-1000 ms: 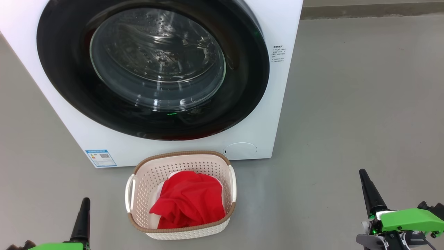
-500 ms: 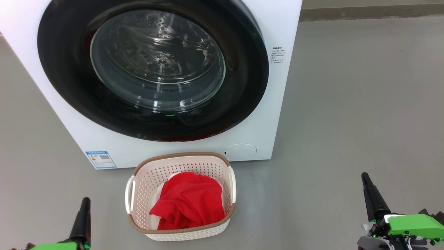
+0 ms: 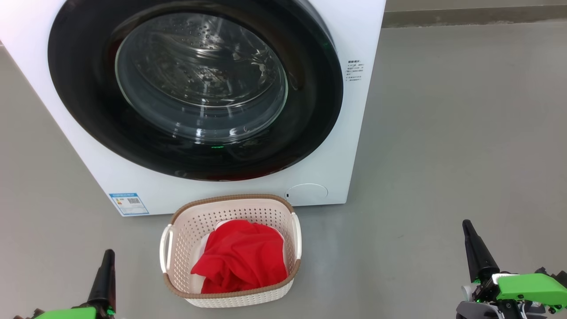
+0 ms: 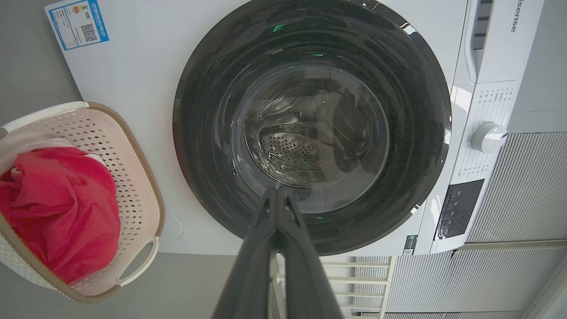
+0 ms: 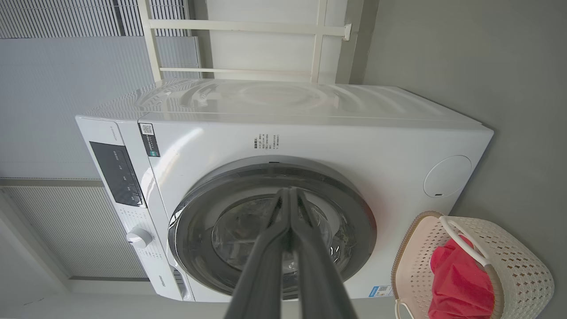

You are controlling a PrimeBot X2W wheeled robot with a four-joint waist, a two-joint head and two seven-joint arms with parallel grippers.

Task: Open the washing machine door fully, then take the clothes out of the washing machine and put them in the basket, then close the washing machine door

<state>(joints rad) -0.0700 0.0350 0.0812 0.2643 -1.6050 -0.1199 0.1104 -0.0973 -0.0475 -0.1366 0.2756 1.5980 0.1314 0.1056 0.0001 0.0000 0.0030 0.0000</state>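
Observation:
The white washing machine [image 3: 350, 115] stands ahead with its round black door [image 3: 88, 110] shut flat against the front; steel drum shows through the glass. The cream basket [image 3: 283, 212] sits on the floor just before it, with the red clothes [image 3: 241, 257] piled inside. My left gripper [image 3: 108, 253] is low at the left, shut and empty, well short of the basket. My right gripper [image 3: 465, 223] is low at the right, shut and empty. In the left wrist view the door [image 4: 421, 146] faces the shut gripper [image 4: 278, 189]; the basket [image 4: 148, 190] and clothes [image 4: 62, 208] lie at left. The right wrist view shows the machine [image 5: 398, 146], door [image 5: 354, 212], basket [image 5: 522, 266] and shut gripper [image 5: 290, 190].
Grey floor [image 3: 465, 133] spreads wide to the machine's right. A blue label [image 3: 129, 202] marks the machine's lower left corner, a round cap [image 3: 306, 192] its lower right. A white knob [image 4: 488, 137] and dark control panel [image 4: 456, 208] sit on its top band. A ribbed wall [image 5: 66, 88] stands behind.
My right gripper has sunk slightly lower in the head view. The view itself has tipped a touch. Door, basket and clothes stay put.

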